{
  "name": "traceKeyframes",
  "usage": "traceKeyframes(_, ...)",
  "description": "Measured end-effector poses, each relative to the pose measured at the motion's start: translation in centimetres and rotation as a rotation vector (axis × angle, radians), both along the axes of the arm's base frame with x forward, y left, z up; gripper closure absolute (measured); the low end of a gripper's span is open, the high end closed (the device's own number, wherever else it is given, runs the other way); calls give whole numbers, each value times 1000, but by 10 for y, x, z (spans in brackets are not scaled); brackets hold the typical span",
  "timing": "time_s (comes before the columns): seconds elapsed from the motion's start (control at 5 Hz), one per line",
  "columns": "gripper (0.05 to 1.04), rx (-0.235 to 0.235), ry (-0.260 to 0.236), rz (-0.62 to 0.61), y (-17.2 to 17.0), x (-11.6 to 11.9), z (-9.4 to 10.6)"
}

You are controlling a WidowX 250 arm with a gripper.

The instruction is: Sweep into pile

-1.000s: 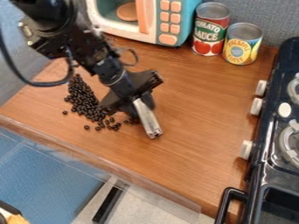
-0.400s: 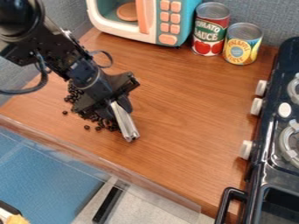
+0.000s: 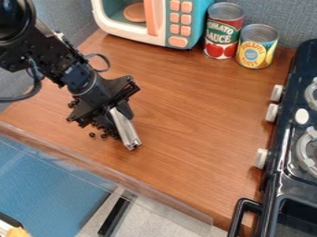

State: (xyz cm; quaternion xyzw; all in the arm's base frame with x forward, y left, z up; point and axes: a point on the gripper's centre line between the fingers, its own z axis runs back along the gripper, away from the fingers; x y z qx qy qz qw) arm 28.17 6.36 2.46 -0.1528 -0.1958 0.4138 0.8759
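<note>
Sweeping in Hand, Scatter the Chief Risk

Places are given from the gripper (image 3: pixel 119 112). The wooden counter (image 3: pixel 186 120) extends beneath it; the black stove (image 3: pixel 286 139) stands well to its right. The toy microwave (image 3: pixel 176 21) is beyond it, with two cans, red (image 3: pixel 224 32) and yellow (image 3: pixel 256 46), farther right. The gripper appears closed on a silver tool (image 3: pixel 125 129), which slants down toward the counter. Dark beans (image 3: pixel 110 132) lie below the gripper and to its left, partly hidden by it; a stray bean (image 3: pixel 92 135) lies apart on the near left.

Findings: a quick stroke could scatter the beans or roll some toward the front edge. The tool is narrow, so beans could slip around its end. An insecure grip could let it twist under load. Lifted too high, it would pass over them.
</note>
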Motion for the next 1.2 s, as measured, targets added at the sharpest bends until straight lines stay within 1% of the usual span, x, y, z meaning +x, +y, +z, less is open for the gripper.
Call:
traceKeyframes(0.2,717,-8,-3,7,2,-2,2)
traceKeyframes(0.4,717,-45,-24,10,-3,-1,16)
traceKeyframes(0.6,717,-85,-85,13,-11,15,48)
traceKeyframes(0.8,717,-100,-107,21,-19,36,59)
traceKeyframes(1.0,717,-84,-51,30,-25,57,41)
traceKeyframes(1.2,717,-29,35,31,-29,73,10)
